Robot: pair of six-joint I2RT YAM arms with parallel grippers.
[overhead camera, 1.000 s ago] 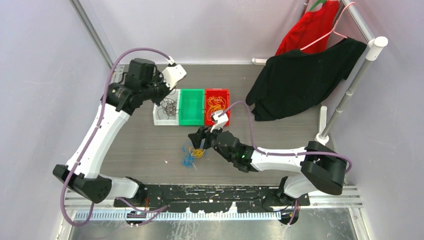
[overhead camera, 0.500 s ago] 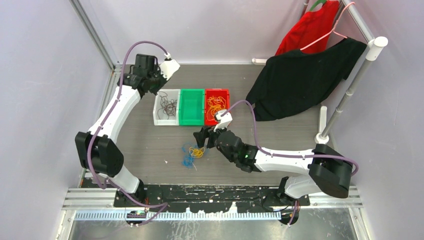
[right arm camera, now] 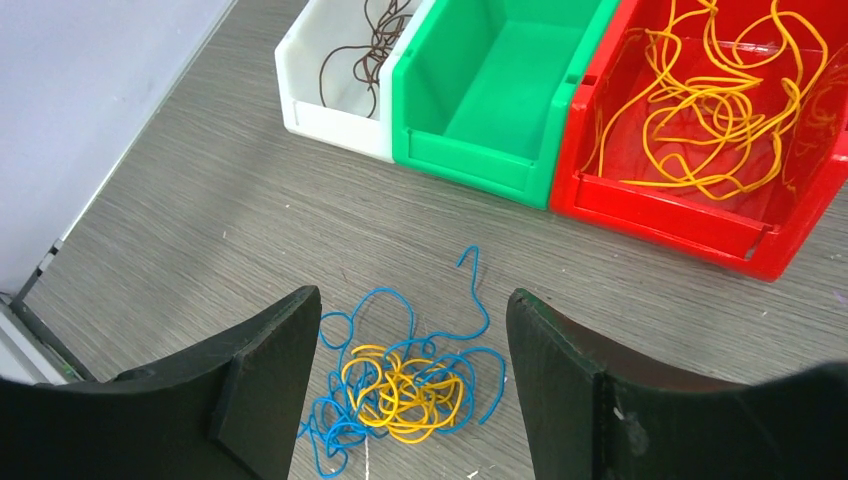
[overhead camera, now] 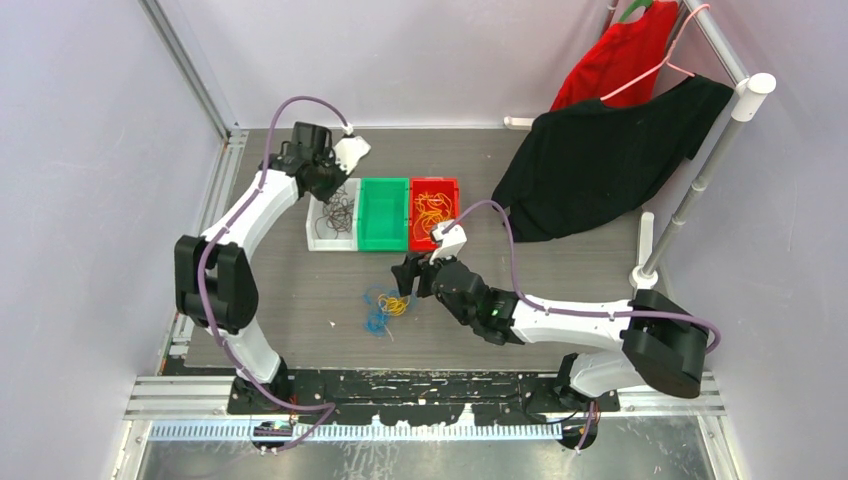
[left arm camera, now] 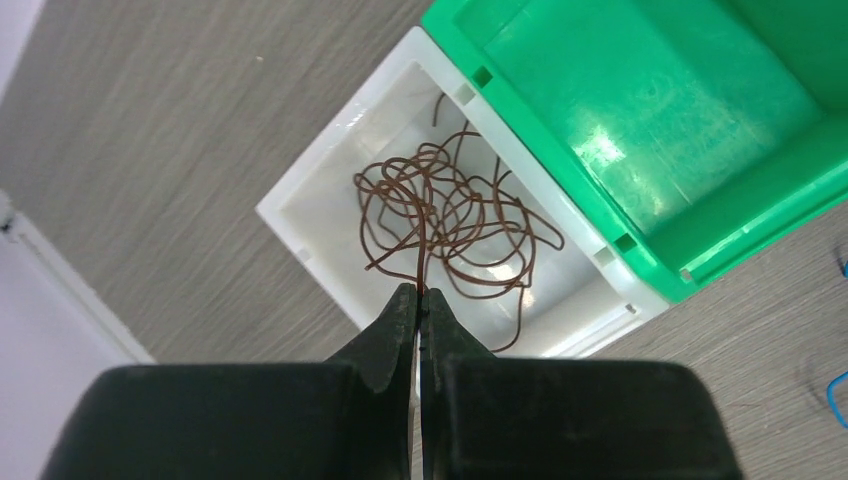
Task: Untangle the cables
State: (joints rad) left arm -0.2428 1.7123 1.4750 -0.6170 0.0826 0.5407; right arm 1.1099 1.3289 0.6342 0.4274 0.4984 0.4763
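- The grey wood-grain bench point(overhead camera: 300, 300) carries a white bin point(right arm camera: 330, 120), a green bin point(overhead camera: 383, 213) and a red bin point(right arm camera: 680, 215) side by side.
- Sorted, by the look of it: brown cables point(left arm camera: 450, 220) lie in the white bin and yellow cables point(right arm camera: 700, 120) in the red one; the green bin holds nothing.
- The left tool point(left arm camera: 418, 300), jaws pinched on a strand of the brown cables, hangs over the white bin.
- Left to do: a blue-and-yellow tangle point(right arm camera: 405, 385) lies on the bench near the bins, beneath the right tool point(right arm camera: 412, 300), whose jaws stand wide apart.
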